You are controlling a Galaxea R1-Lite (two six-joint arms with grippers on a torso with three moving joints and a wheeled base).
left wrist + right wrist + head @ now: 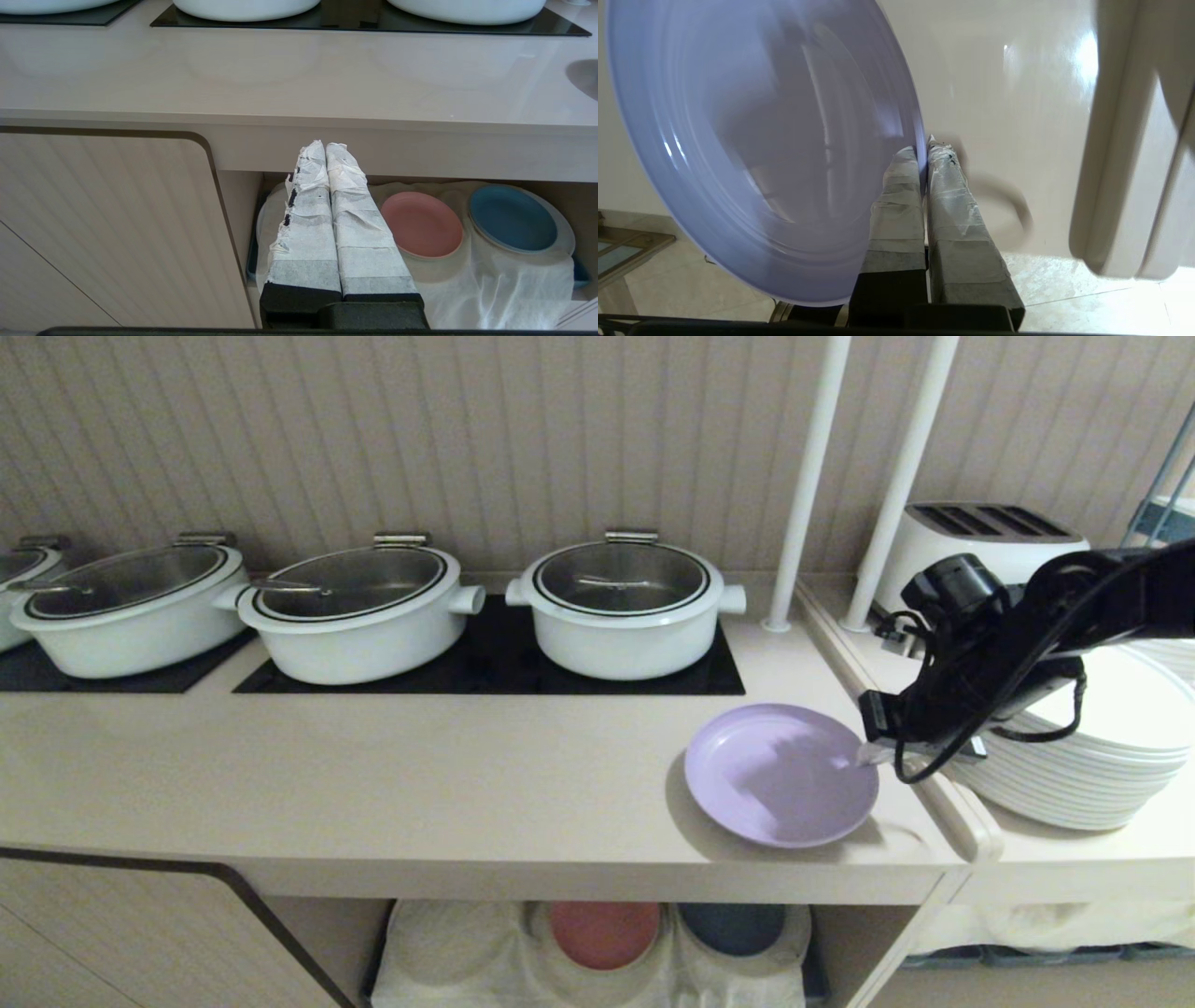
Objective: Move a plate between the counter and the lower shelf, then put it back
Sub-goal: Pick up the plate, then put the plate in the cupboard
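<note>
While the right claw (870, 753) reaches in from the right of the head frame, its taped fingers (901, 196) are pressed together on the right rim of the plate (780, 773), pinching it. In the right wrist view the rim passes between the two fingers. The lilac plate sits at the lower right of the head frame, over the worktop (373, 775) near its right end, casting a shadow beneath; whether it touches the surface cannot be told. Four white pots (624, 607) stand on black hob panels (485, 667) along the back. A stack of white plates (1092, 756) lies at the right edge. At bottom centre, the lower shelf (448, 952) carries a pink plate (604, 933) and a blue plate (733, 927) on white cloth. The left claw (325, 147), fingers pressed together and empty, hangs before the shelf opening.
</note>
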